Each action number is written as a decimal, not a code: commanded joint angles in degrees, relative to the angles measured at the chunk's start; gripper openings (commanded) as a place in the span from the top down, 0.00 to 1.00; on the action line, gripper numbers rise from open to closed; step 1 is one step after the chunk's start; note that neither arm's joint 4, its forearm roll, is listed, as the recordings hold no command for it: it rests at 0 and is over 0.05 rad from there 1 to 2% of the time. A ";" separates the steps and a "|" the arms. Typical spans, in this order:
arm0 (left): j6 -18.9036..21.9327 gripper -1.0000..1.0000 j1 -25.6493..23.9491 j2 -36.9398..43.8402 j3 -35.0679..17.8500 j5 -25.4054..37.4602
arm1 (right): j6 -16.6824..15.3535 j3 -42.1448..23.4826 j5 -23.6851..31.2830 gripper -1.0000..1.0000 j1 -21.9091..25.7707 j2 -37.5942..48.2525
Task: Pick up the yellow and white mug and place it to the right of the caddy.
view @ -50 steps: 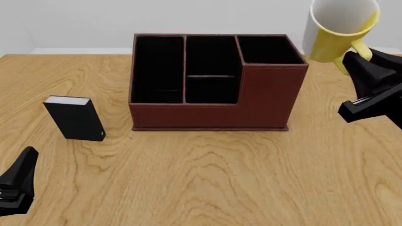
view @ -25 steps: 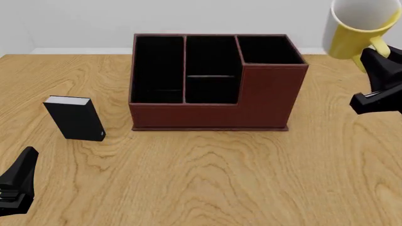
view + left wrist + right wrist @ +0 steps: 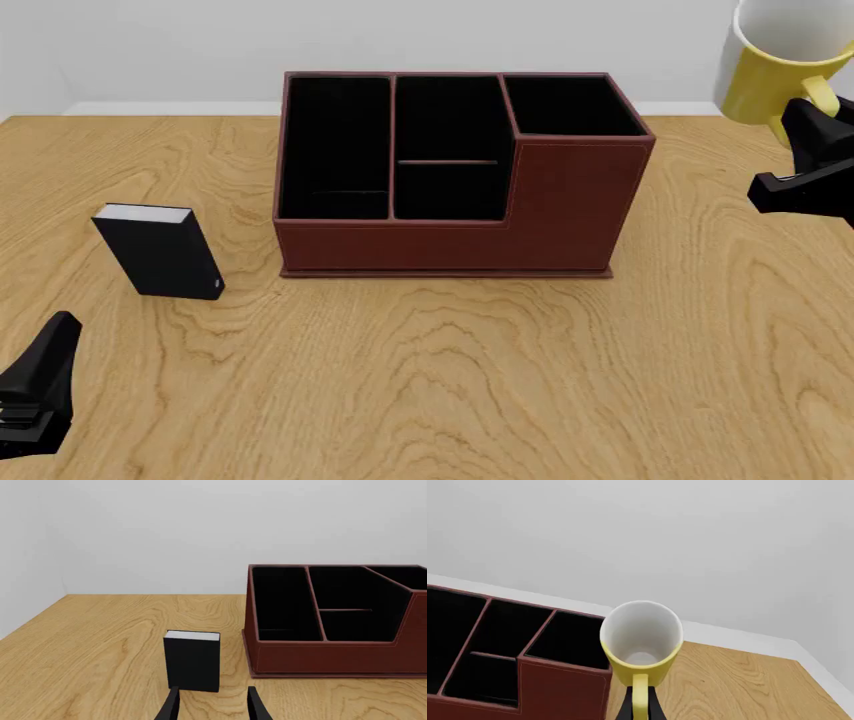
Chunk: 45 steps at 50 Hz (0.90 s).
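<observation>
- The wooden table (image 3: 441, 380) spreads under everything, with a pale wall behind its far edge.
- The caddy (image 3: 461, 180) sits mid-table, its long side running left to right, its open black compartments facing up and its taller section at the right end.
- The small black box (image 3: 160, 250) stands upright on the table, well left of the caddy and nearer to me.
- My right gripper (image 3: 639, 711) pinches the yellow handle of the yellow and white mug (image 3: 781, 60), my fingers closed on it from both sides.
- The mug hangs in the air, to the right of the caddy and above the table, its axis tilted, its white mouth turned up and toward me, its handle on the near side.
- My left gripper (image 3: 211, 706) hovers low at the near left, fingers spread with nothing between them, pointing at the black box.
</observation>
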 commanded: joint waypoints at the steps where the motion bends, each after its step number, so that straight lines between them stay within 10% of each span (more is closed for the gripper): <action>1: 0.00 0.00 0.00 0.00 0.00 0.00 | 1.50 0.58 -3.38 1.00 -2.32 3.98; 45: 0.00 0.00 0.00 0.00 0.00 0.00 | 5.16 9.55 -21.30 1.00 -5.50 19.51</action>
